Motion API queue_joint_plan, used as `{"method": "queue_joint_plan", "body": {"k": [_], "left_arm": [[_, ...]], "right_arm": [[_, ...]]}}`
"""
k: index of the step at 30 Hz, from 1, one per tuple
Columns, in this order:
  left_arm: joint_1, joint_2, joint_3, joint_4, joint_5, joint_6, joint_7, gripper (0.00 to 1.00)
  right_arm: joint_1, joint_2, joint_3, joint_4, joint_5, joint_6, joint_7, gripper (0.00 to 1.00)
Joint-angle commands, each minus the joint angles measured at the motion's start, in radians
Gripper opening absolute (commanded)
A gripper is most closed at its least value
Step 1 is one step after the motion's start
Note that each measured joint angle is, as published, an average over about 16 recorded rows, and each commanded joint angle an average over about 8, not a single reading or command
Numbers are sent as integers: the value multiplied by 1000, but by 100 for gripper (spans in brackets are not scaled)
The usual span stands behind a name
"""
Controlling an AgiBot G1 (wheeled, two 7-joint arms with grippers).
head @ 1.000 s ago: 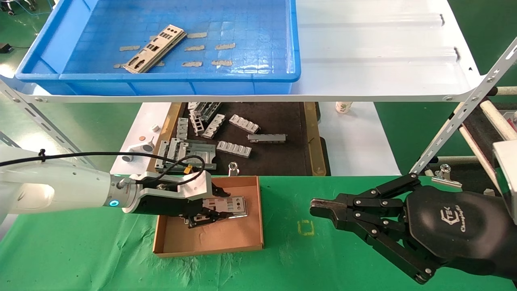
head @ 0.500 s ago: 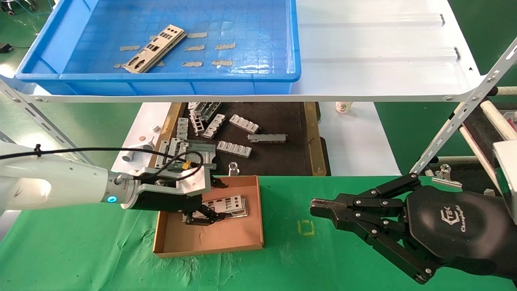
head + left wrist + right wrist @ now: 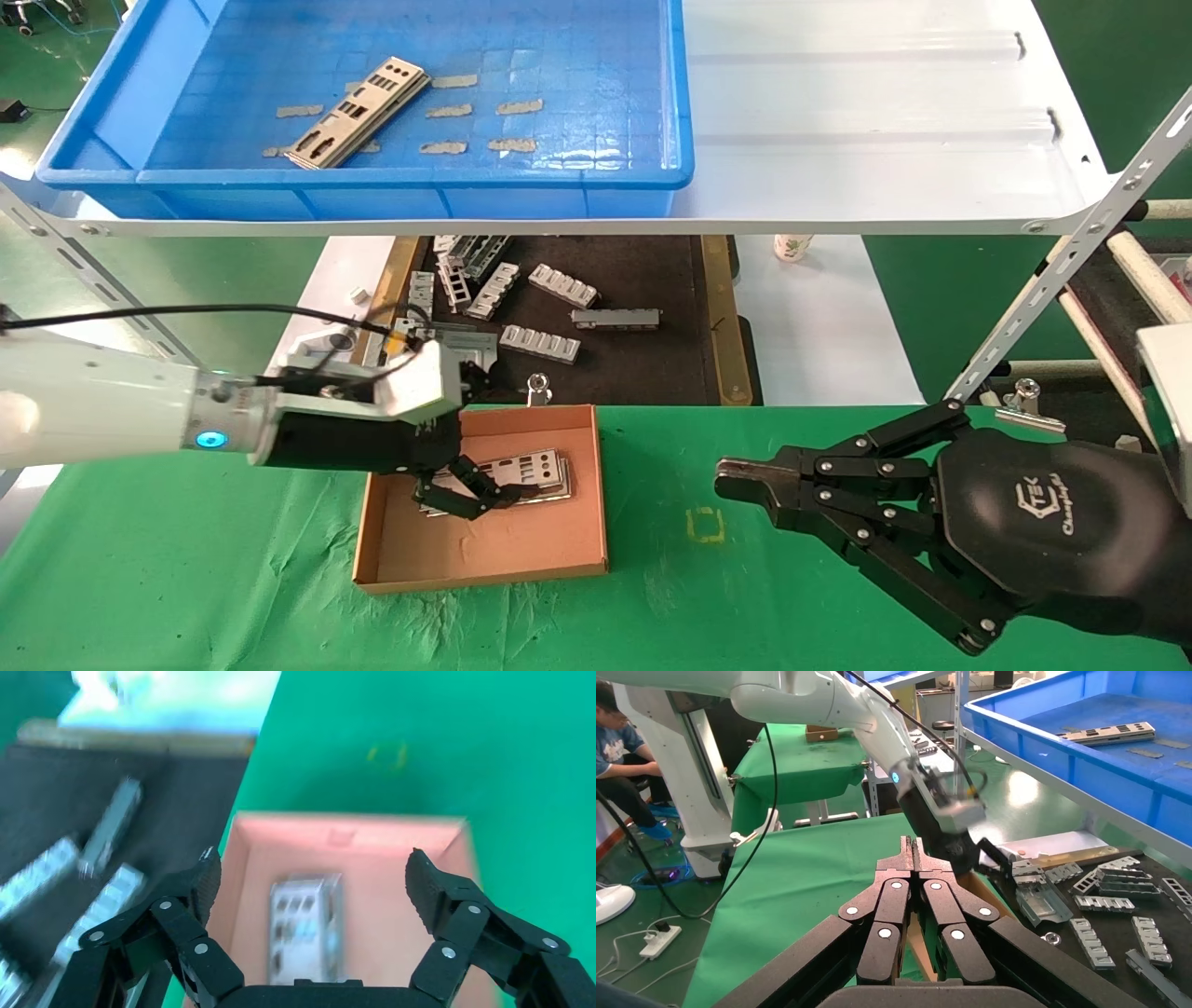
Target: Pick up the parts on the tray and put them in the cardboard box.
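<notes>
One silver part lies slanted on the floor of the blue tray on the upper shelf. The cardboard box sits on the green cloth and holds stacked parts near its far side. My left gripper hovers open over the box's left half, its fingers just above the stack's near end. In the left wrist view the left gripper holds nothing, and a part lies flat in the box below. My right gripper is shut and parked right of the box.
A dark mat with several grey ribbed brackets lies behind the box, under the white shelf. A small clip stands at the box's far edge. A yellow square mark is on the cloth between the box and the right gripper.
My left gripper has tilted to point more steeply down, its fingers still over the stack in the box. The part it is over stays lying flat in the box. The right arm has not moved.
</notes>
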Motion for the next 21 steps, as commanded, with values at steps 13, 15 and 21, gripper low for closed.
{"method": "queue_joint_plan", "body": {"k": [13,15,21], "left_arm": [[100,-103,-124,-207,-89,55,-135,100],[119,-120,-144,-246,-101,56,-158,100],[179,-170,-206,-365,-137,60,-229,100]], "right_arm": [[0,0,0,0,0,0,0,100],[0,0,0,0,0,0,0,100],[0,0,0,0,0,0,0,100]]}}
